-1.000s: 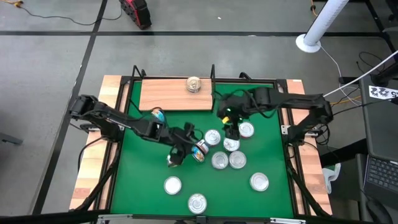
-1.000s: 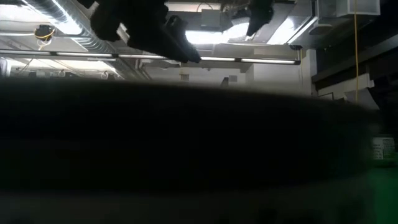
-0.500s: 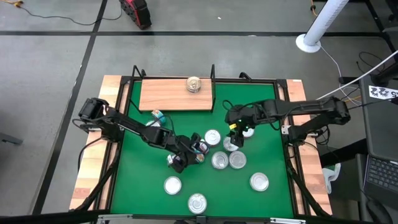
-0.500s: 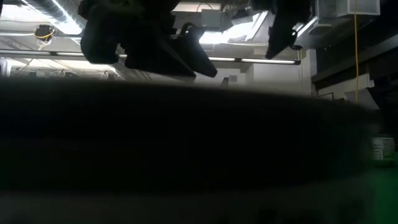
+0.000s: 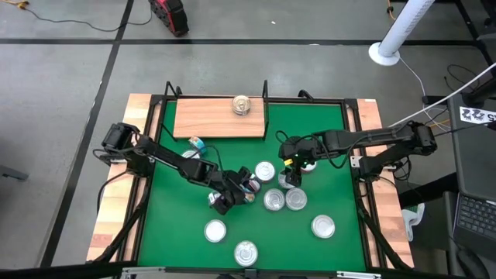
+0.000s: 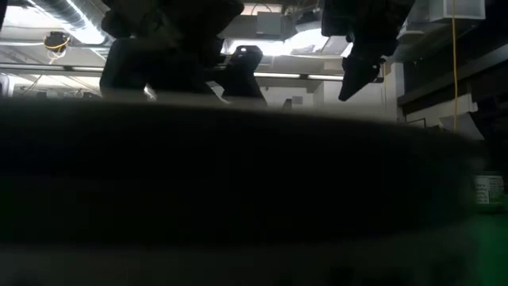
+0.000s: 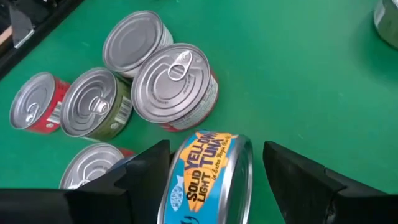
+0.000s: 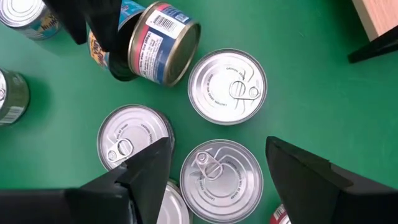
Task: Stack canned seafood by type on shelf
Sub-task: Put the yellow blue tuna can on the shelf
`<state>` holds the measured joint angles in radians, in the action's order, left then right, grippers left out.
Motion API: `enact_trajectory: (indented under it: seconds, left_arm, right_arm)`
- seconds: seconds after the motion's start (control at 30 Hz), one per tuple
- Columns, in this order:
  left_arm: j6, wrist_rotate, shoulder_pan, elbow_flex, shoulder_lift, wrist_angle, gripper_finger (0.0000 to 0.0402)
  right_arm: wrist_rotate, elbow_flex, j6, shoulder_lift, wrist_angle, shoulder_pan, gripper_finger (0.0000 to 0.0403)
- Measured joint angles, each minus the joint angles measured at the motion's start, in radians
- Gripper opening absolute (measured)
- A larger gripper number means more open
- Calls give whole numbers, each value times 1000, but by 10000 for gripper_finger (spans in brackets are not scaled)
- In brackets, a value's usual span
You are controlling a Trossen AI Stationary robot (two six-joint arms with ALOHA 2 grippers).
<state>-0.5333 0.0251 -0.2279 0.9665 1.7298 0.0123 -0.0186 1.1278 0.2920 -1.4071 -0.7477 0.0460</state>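
Sideways blue tin between left hand fingers

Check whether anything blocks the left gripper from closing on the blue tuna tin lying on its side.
Another tipped tin does, lying against the blue tin's end in the way of the left finger. The left gripper is open, and the blue-labelled yellowfin tuna tin lies tipped on its side between its fingers on the green mat. The nearest upright red-labelled tin stands just beyond, outside the fingers' span.

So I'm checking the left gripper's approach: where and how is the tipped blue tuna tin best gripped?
The blue tuna tin lies on its side between the open left gripper fingers. Probably best to grip across its two flat ends, coming from above, since the round wall would roll.
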Motion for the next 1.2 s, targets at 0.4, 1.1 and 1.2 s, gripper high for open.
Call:
enact_trajectory:
  seconds: [0.4,1.1,1.2]
  left_arm:
    - [-3,2,-4,3,3,-54,253]
    - [-25,5,-8,0,6,-68,209]
    - [-25,5,-8,0,5,-84,184]
  right_arm:
    - [0,0,0,0,6,0,262]
    - [0,0,-1,0,6,0,262]
    - [0,0,-1,0,6,0,262]
